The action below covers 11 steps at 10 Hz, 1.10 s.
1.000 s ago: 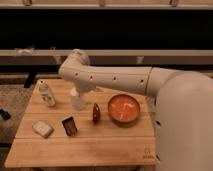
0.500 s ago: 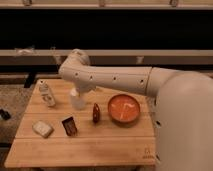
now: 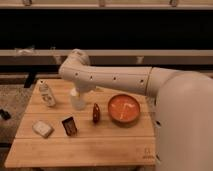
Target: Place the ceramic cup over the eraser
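The ceramic cup (image 3: 77, 100) is a small whitish tapered cup standing on the wooden table (image 3: 100, 145), just below my arm's wrist. My gripper (image 3: 78, 92) reaches down onto the cup from above. The eraser (image 3: 69, 125) is a small dark block with a reddish-brown face, lying on the table in front of the cup and slightly to its left, apart from it.
A white labelled bottle (image 3: 47, 94) stands at the left back. A pale off-white block (image 3: 42, 129) lies front left. A dark red oval object (image 3: 95, 113) stands right of the eraser. An orange bowl (image 3: 124, 109) sits to the right. My white arm (image 3: 125, 80) spans the back.
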Each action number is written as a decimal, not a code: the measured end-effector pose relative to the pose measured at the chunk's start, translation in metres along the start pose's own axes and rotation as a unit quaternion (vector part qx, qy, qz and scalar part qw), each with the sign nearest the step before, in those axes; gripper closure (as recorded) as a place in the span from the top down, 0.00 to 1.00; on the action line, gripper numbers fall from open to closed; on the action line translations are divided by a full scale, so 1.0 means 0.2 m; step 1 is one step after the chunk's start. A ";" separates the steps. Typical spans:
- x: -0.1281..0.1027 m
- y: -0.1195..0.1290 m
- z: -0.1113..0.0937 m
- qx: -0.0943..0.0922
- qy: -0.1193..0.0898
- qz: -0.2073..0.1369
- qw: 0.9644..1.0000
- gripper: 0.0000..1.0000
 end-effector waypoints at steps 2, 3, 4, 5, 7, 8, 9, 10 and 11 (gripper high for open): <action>0.00 0.00 0.00 0.000 0.000 0.000 1.000 0.80; 0.00 0.00 0.00 0.000 0.000 0.000 1.000 0.80; 0.00 0.00 0.00 0.000 0.000 0.000 1.000 0.80; 0.00 0.00 0.00 0.000 0.000 0.000 1.000 0.80; 0.00 0.00 0.00 -0.001 0.000 -0.003 1.000 0.80; 0.00 0.01 0.00 -0.007 0.000 -0.014 1.000 0.80; -0.03 0.06 0.01 -0.019 -0.002 -0.039 0.999 0.80; -0.07 0.12 0.02 -0.031 -0.001 -0.059 0.998 0.80; -0.11 0.18 0.03 -0.044 0.002 -0.077 0.996 0.80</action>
